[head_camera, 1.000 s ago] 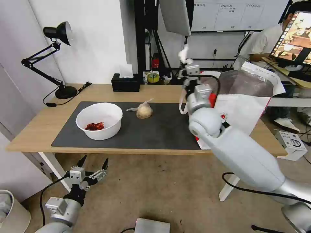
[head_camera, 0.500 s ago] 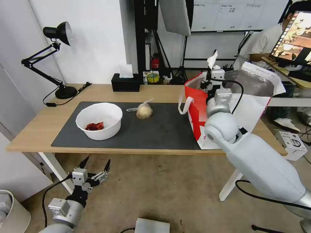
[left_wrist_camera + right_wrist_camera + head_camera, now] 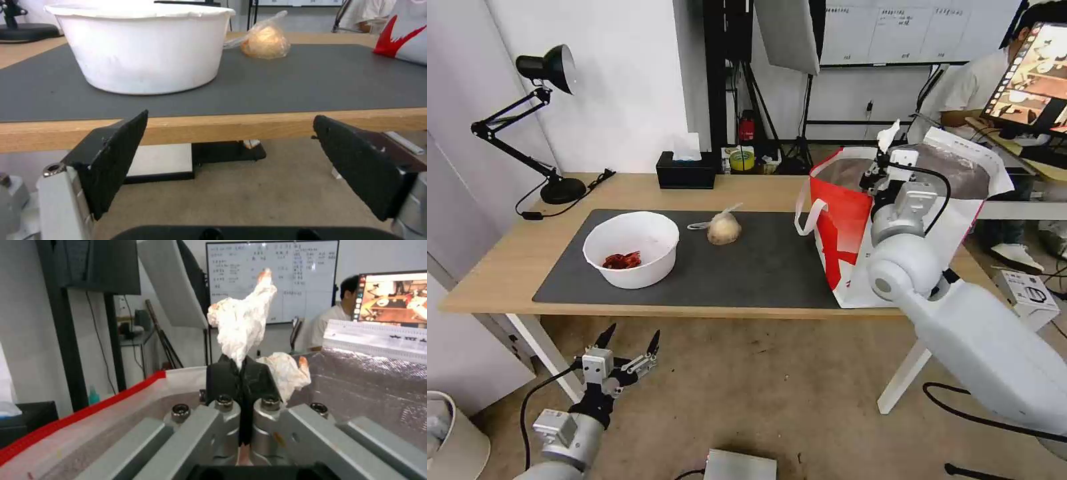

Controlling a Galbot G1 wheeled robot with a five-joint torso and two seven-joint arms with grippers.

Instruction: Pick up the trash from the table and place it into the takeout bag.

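on the table (image 3: pixel 507 267) we see the mat (image 3: pixel 767 267), with the bowl (image 3: pixel 632 248) toward its left and the knotted bag (image 3: pixel 724 228) right of it, further back. the takeout bag (image 3: pixel 854 240) stands at the mat's right end. the right gripper (image 3: pixel 887 148) holds the tissue (image 3: pixel 888 135) over, as far as we can tell, the bag's mouth. the left gripper (image 3: pixel 629 340) hangs below the table's front edge.
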